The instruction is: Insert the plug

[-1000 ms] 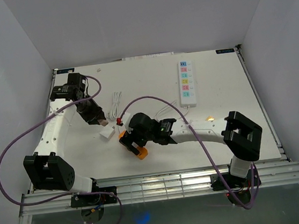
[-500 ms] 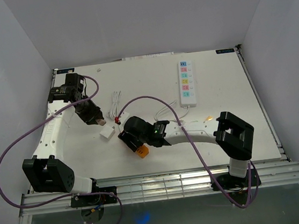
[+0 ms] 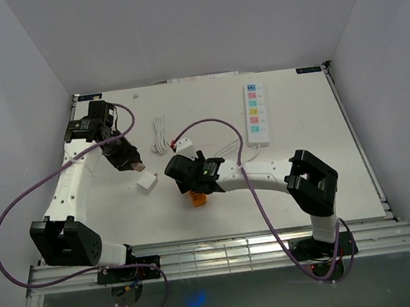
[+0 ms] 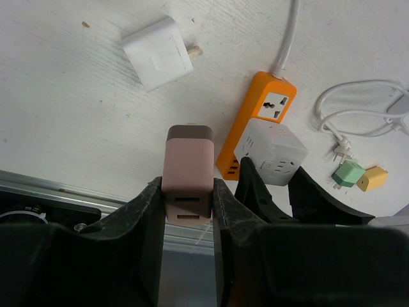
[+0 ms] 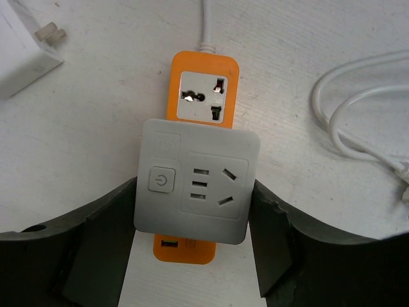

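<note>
Grey cube socket (image 5: pixel 198 185) clamped in R tool (image 5: pixel 195 220), over orange strip (image 5: pixel 185 64).

Robot lab; white-walled enclosure (image 3: pixel 191 29); bench table (image 3: pixel 313 126).

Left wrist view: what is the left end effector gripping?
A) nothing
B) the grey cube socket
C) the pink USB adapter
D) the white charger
C: the pink USB adapter sits clamped in the left end effector; the white charger lies apart, untouched.
</note>
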